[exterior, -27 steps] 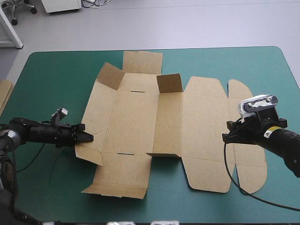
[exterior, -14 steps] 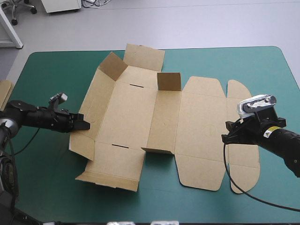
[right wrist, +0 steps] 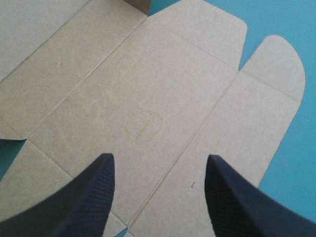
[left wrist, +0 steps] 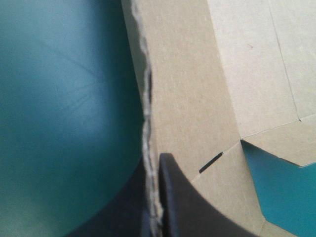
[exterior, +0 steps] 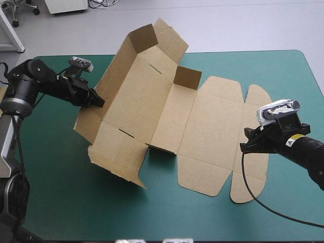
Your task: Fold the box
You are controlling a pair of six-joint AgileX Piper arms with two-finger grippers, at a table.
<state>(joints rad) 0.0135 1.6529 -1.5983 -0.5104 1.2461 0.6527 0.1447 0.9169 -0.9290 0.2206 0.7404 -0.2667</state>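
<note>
The brown box is a cut sheet. Its right half lies flat on the teal-green cover, while its left half is tilted steeply up off the table. A short wall stands upright near the middle. My left gripper is shut on the raised left edge of the box. In the left wrist view the board's edge runs between that gripper's fingers. My right gripper hovers open over the flat right panels. The right wrist view shows the box under the right gripper, with nothing between its fingers.
Bare teal-green cover lies in front of the box and to its left. The table's far edge runs just behind the raised flaps. The rounded lid flaps reach toward the right front of the table.
My left gripper has risen and swung toward the far side, lifting the box's left half from nearly flat to steeply tilted. The sheet has turned slightly. The right gripper has hardly moved.
</note>
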